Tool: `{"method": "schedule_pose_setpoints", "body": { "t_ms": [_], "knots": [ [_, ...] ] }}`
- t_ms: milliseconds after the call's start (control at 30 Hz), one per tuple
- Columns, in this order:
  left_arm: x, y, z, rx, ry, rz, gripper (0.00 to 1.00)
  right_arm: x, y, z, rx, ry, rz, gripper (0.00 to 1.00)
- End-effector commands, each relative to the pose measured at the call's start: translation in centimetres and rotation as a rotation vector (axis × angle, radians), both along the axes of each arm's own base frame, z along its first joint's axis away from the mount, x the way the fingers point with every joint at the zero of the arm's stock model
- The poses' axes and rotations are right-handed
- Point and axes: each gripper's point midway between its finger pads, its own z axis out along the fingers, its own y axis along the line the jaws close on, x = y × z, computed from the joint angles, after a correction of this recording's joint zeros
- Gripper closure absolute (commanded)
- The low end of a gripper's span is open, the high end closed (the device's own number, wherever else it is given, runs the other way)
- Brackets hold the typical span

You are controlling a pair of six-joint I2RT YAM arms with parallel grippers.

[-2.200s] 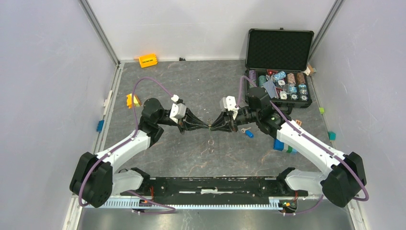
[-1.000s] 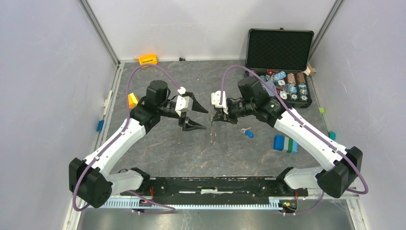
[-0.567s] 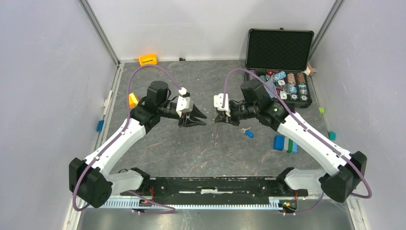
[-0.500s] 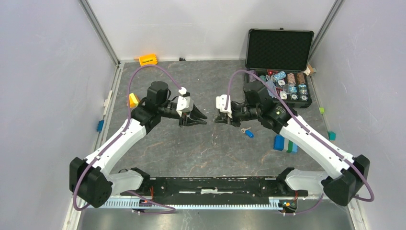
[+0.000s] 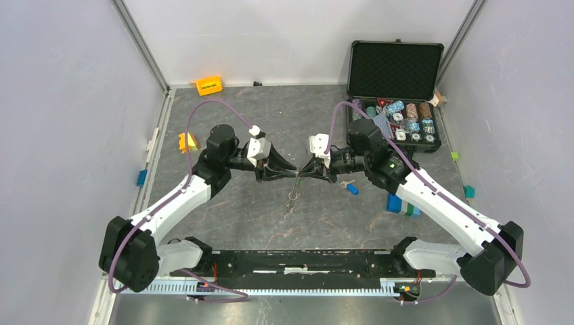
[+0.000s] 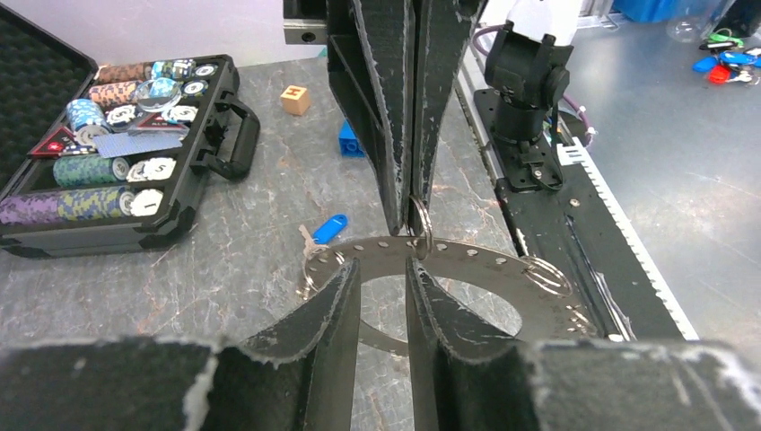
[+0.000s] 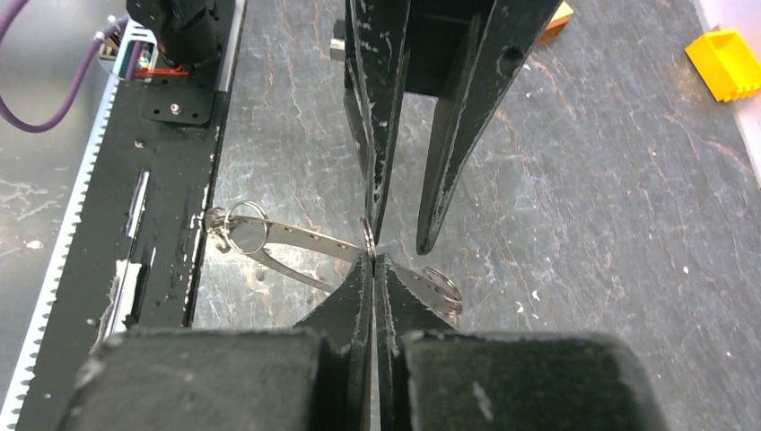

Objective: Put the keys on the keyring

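So the right pincer (image 7: 371,262) is clamped shut on the keyring (image 6: 467,260), which dangles just below its tips. The left pincer (image 6: 381,269) sits nose to nose with it, jaws partly apart and gripping nothing I can see. I'd square the left fingers (image 6: 341,296) on the band before squeezing, so the ring can't swing. The blue key (image 6: 330,226) lies on the table (image 5: 271,122), under and to the right of the right pincer's tips. The left arm (image 5: 172,203) and right arm (image 5: 436,200) both reach inward, wrists roughly level.
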Motion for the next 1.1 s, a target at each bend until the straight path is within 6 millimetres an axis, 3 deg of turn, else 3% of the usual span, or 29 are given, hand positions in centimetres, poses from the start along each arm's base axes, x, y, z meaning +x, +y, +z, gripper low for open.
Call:
{"method": "schedule_pose_setpoints", "body": {
  "t_ms": [0, 200, 467, 1067],
  "knots": [
    [-1.5, 0.2, 1.8, -0.061, -0.063, -0.062, 0.67, 0.1, 0.7, 2.1, 0.084, -0.022, 0.024, 1.0],
    [-2.0, 0.6, 1.2, -0.041, -0.1, -0.076, 0.66, 0.2, 0.5, 2.3, 0.093, -0.017, 0.025, 1.0],
    [-1.8, 0.6, 1.9, -0.04, -0.11, -0.064, 0.67, 0.0, 0.5, 1.8, 0.101, 0.002, 0.032, 1.0],
    [-1.2, 0.0, 3.1, -0.084, -0.084, -0.057, 0.82, 0.0, 0.9, 0.9, 0.107, 0.049, 0.05, 1.0]
  ]
}}
